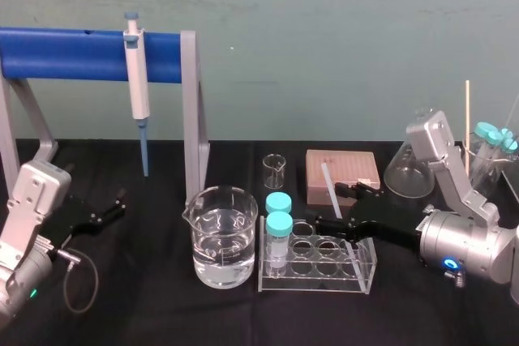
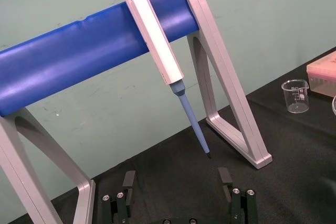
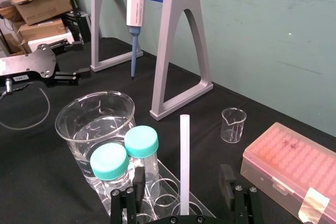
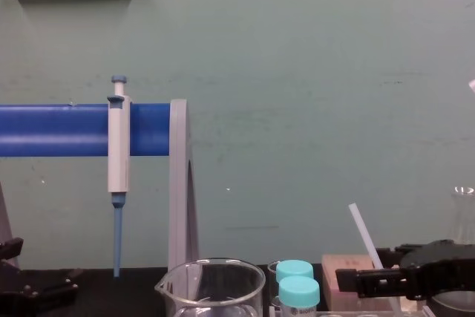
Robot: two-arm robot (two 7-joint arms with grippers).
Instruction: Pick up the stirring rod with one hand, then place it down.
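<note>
The stirring rod (image 1: 331, 190) is a thin white translucent stick leaning upright out of the clear tube rack (image 1: 357, 275). In the right wrist view the stirring rod (image 3: 184, 161) rises between the two black fingers (image 3: 227, 178), with a clear gap on each side. My right gripper (image 1: 340, 207) reaches in from the right at rod height and stands open around it without touching. From the chest view the rod (image 4: 365, 235) slants up above the right gripper (image 4: 371, 280). My left gripper (image 1: 105, 212) rests open at the table's left, near the stand; its fingers (image 2: 128, 182) hold nothing.
A water-filled beaker (image 1: 223, 245) stands left of the rack, which holds two teal-capped tubes (image 1: 278, 228). Behind are a small beaker (image 1: 275, 170), a pink tip box (image 1: 345, 174) and a flask (image 1: 409, 169). A pipette (image 1: 136, 79) hangs on the blue stand (image 1: 81, 54).
</note>
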